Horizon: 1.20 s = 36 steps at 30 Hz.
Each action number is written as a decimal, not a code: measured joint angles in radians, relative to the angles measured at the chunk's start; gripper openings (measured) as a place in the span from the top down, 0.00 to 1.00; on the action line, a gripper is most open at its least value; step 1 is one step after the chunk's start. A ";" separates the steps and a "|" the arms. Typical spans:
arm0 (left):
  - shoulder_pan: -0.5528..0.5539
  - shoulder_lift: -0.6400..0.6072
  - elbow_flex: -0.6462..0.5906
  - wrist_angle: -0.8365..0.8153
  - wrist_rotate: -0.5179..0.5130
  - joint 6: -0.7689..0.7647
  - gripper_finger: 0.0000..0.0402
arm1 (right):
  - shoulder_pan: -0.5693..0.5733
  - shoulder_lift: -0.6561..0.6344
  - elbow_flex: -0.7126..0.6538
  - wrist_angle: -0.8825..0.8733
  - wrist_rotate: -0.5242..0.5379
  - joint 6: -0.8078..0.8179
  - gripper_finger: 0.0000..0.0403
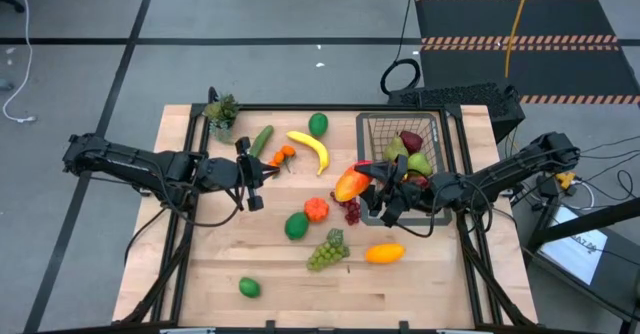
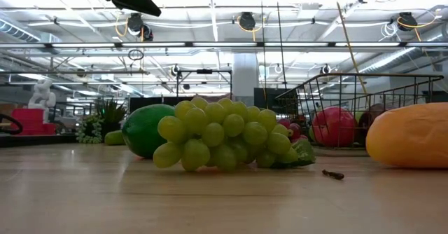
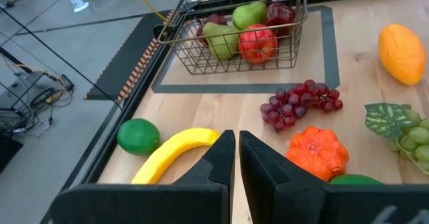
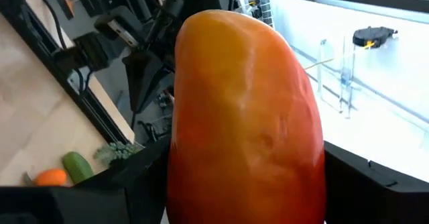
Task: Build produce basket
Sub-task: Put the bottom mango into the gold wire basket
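Left gripper (image 1: 254,174) idles over the table's left-centre, fingers pressed together on nothing, just beside the cucumber (image 1: 261,140) and the small orange pieces (image 1: 283,155). Fine to leave it parked.

Step in hand, as I read it: right gripper (image 1: 372,186) carries the mango (image 1: 350,184) to the basket (image 1: 372,124). Fingers are spread wide around the fruit; the right wrist view shows the mango (image 4: 247,117) filling the space between them, so it looks seated. It hangs just outside the basket's left wall, above the purple grapes (image 1: 352,210).

To do it well:
- lift clear of the wire rim before moving right
- release low over the gap among the fruit already inside, so it doesn't roll out
- open fully, then pull straight up

Mango: smooth, elongated, orange at the top grading to red lower down, slightly glossy. Probably slippery, so keep grip steady.

Basket: dark wire mesh on a dark-bordered mat at the table's right-rear; holds pears and red apples already.

Loose on the table, left to right: lime (image 1: 249,287), banana (image 1: 311,149), green grapes (image 1: 327,250), another mango (image 1: 384,253).
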 joint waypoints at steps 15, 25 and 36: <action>0.000 0.000 0.000 -0.001 0.000 -0.003 0.94 | 0.000 0.000 0.000 0.000 0.000 0.043 0.27; 0.000 0.000 0.000 -0.001 0.000 -0.010 0.94 | 0.000 0.000 0.000 0.000 0.000 0.308 0.27; 0.000 0.000 0.001 0.030 0.000 0.002 0.94 | 0.000 0.000 0.000 0.000 -0.003 0.687 0.27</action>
